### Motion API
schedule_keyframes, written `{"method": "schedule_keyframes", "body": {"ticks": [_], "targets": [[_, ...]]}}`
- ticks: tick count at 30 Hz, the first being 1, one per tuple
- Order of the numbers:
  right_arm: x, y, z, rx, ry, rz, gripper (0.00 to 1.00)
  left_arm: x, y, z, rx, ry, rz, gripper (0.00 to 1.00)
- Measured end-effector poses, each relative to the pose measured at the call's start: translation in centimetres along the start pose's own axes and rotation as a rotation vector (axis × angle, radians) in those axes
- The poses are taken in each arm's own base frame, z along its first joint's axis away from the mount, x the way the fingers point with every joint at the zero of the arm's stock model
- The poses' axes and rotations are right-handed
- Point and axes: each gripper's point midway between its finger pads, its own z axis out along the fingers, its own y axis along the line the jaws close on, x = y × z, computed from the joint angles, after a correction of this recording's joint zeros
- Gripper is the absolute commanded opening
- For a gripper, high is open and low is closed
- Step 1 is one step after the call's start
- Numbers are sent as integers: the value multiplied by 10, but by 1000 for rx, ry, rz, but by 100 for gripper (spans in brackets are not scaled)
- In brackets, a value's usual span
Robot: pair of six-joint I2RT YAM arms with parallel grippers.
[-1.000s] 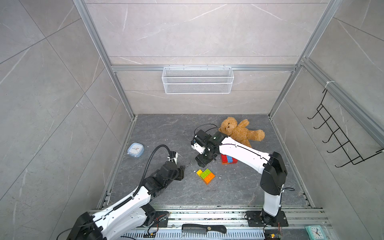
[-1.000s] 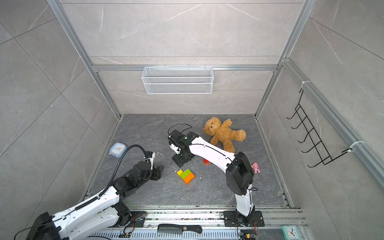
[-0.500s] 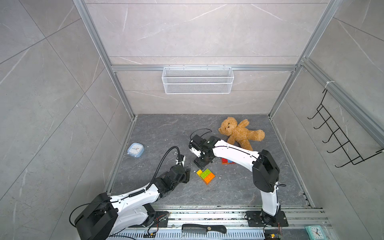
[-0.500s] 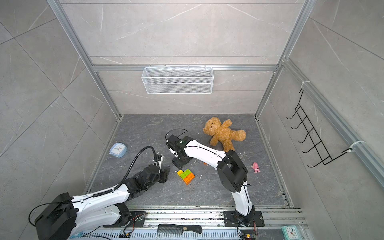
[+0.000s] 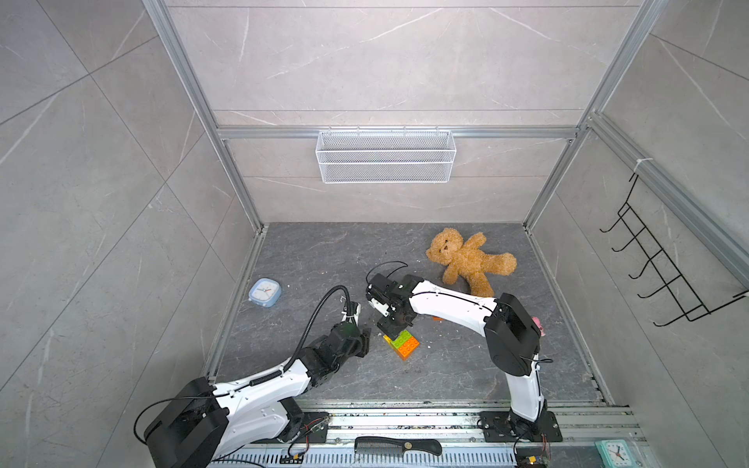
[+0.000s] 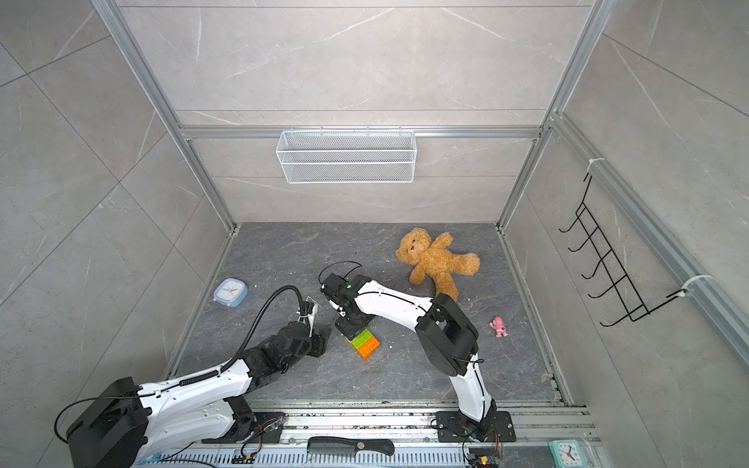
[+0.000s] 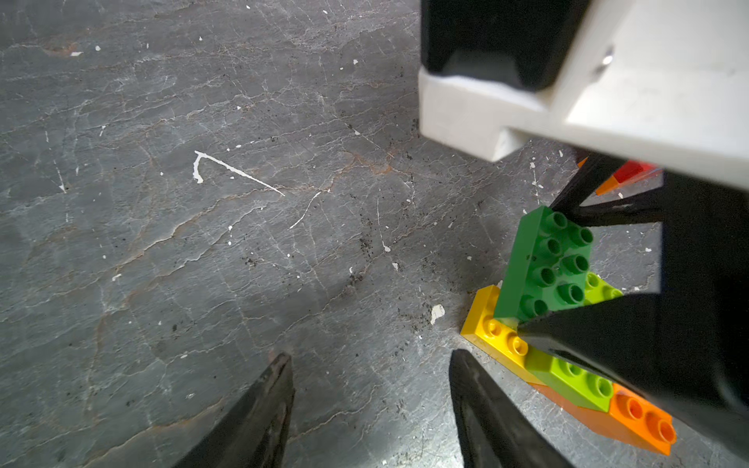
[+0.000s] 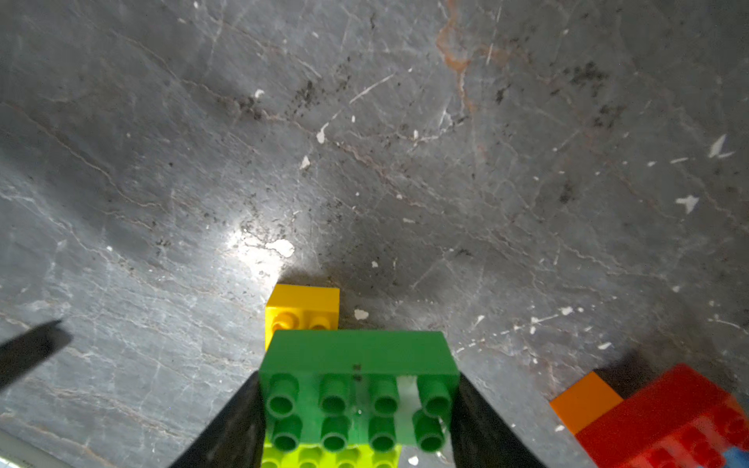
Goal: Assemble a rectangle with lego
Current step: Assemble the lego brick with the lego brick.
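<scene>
1. Jaws of the right gripper (image 8: 358, 391) stand partly apart and clamp a dark green 2x4 brick (image 8: 356, 360) by its two short ends, so its long axis runs from finger to finger.
2. Its studs face up toward the wrist camera. In the left wrist view it looks slightly tilted.
3. That brick sits over a row on the grey floor (image 7: 202, 251): yellow brick (image 7: 492, 324), lime brick (image 7: 575, 377), orange brick (image 7: 642, 419). It lies crosswise to the row, above the yellow and lime end.
4. In both top views the row slants from under the right gripper toward the front rail.
5. Jaws of the left gripper (image 7: 369, 354) are about half open with nothing between them. Their tips are over bare floor just beside the yellow end of the row.
6. Whether the green brick is pressed onto the studs below or only hovers, I cannot tell.
7. In both top views the right gripper hides the green brick.
8. A red brick (image 8: 681, 409) with a second orange piece (image 8: 585, 399) and a blue sliver (image 8: 738, 460) lies apart from the row, cut off by the frame edge.
</scene>
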Motion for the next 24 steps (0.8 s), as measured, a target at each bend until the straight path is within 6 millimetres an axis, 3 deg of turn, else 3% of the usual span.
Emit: {"method": "schedule_keyframes", "body": {"ticks": [24], "targets": [[3,3,8,0,16,53,14,-1,-2,0,15,-13,-5,64]]}}
